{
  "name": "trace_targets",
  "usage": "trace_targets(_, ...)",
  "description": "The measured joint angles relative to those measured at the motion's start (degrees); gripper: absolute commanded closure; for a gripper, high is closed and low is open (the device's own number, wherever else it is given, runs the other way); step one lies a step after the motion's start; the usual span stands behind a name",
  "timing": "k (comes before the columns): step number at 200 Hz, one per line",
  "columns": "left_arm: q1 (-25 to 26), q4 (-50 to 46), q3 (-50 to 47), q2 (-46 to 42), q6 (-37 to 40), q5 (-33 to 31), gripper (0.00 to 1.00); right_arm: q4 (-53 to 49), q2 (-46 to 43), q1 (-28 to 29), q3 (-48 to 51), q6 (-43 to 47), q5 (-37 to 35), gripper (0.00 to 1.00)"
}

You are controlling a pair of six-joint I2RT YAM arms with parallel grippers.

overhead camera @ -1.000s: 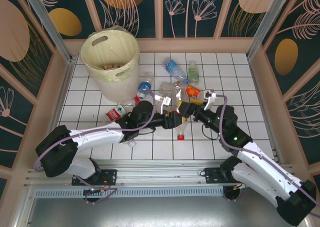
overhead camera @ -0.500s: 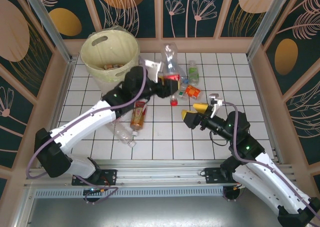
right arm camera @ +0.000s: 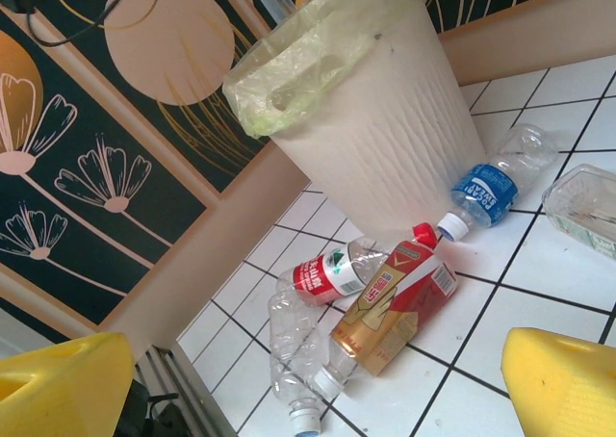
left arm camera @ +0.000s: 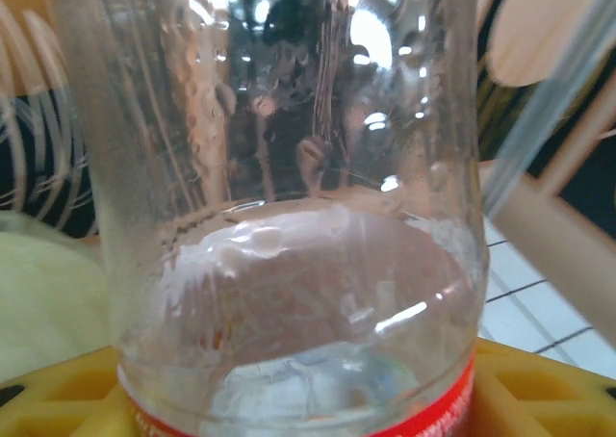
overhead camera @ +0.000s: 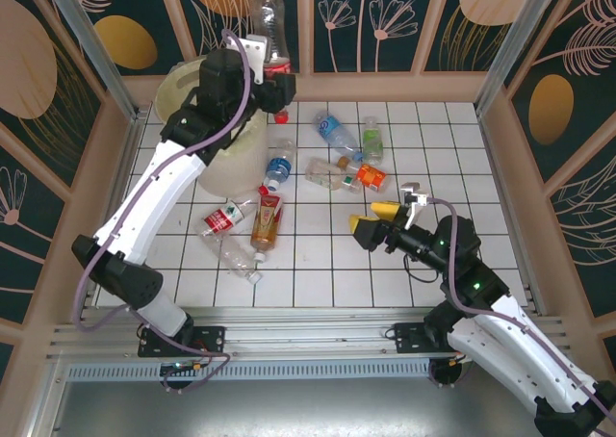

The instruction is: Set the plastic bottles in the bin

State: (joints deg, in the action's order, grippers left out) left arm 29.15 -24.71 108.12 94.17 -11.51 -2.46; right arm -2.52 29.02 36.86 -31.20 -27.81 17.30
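left gripper (overhead camera: 272, 71): clamped on the held bottle (overhead camera: 269, 28), which is clear with a red label; yellow fingers (left arm camera: 58, 398) sit either side of the label band.
held bottle: up high, cap down, just right of the bin's rim. Squarely over the mouth? Not yet.
right gripper (overhead camera: 375, 220): jaws spread wide, nothing in them, high over the tiles (overhead camera: 318, 283) well right of the bin.
done: one bottle is at the bin, not yet dropped; the left arm hides what lies inside.
left to do: eight on the tiles by my count. The blue-label bottle (overhead camera: 279, 163) is just beside the bin's foot. The red-label bottle (overhead camera: 223, 219), orange bottle (overhead camera: 267, 220) and bare clear bottle (overhead camera: 238, 256) lie in front of it. The pale-blue bottle (overhead camera: 335, 129), green bottle (overhead camera: 372, 139), orange-capped bottle (overhead camera: 342, 174) and another clear bottle are off to its right.
room: the back wall (overhead camera: 385, 23) is close behind the bin, so it's tight up there. Open tiles lie between the bin's front cluster and the right gripper.
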Motion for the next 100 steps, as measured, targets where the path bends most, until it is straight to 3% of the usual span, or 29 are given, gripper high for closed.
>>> trace_targets(51,-8.7,-0.9,1.1,3.2,4.9,-4.8,0.38,0.0,0.0,0.0,1.0,-0.9,0.0,0.01)
trace_targets(100,-12.5,0.2,-1.6,4.0,8.4,-8.1,0.36,0.1,0.1,0.0,1.7,-1.0,-0.2,0.01)
